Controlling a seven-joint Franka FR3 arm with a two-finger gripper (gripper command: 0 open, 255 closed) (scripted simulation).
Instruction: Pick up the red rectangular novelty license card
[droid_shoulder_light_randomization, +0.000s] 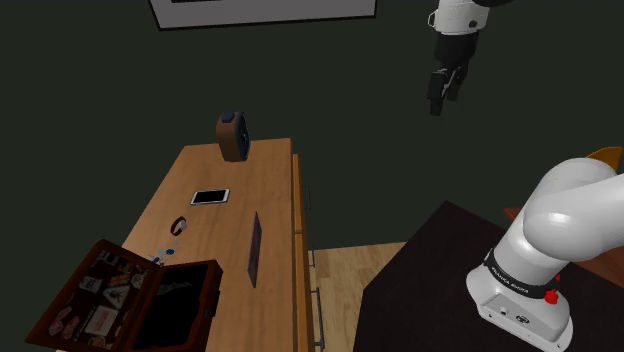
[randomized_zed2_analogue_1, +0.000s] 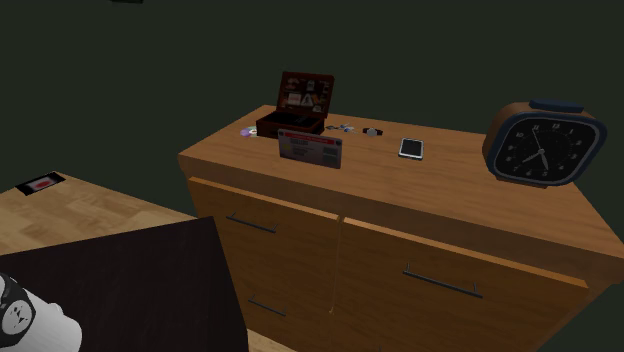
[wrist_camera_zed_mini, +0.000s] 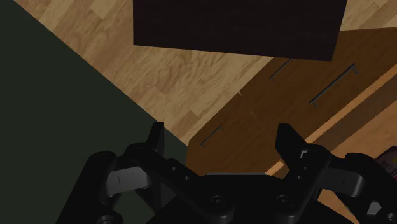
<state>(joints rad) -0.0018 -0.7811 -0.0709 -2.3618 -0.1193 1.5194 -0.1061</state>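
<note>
Item 1: red license card (randomized_zed2_analogue_1: 311, 149), standing upright on edge on the desk (droid_shoulder_light_randomization: 270, 175), lower centre of the shoulder view, near the open case (droid_shoulder_light_randomization: 130, 295)

Item 2: end effector (droid_shoulder_light_randomization: 440, 100), released, fingers apart with nothing between them; I see it high at upper right, well apart from the card

Also logged on the desk: phone (droid_shoulder_light_randomization: 210, 197), clock (droid_shoulder_light_randomization: 233, 136), watch (droid_shoulder_light_randomization: 179, 225)

Your shoulder view looks down over the top of the brown wooden cabinet (droid_shoulder_light_randomization: 250, 180). Your second exterior view faces its drawers closely, sharing that top. Your wrist view looks down from high above.
</note>
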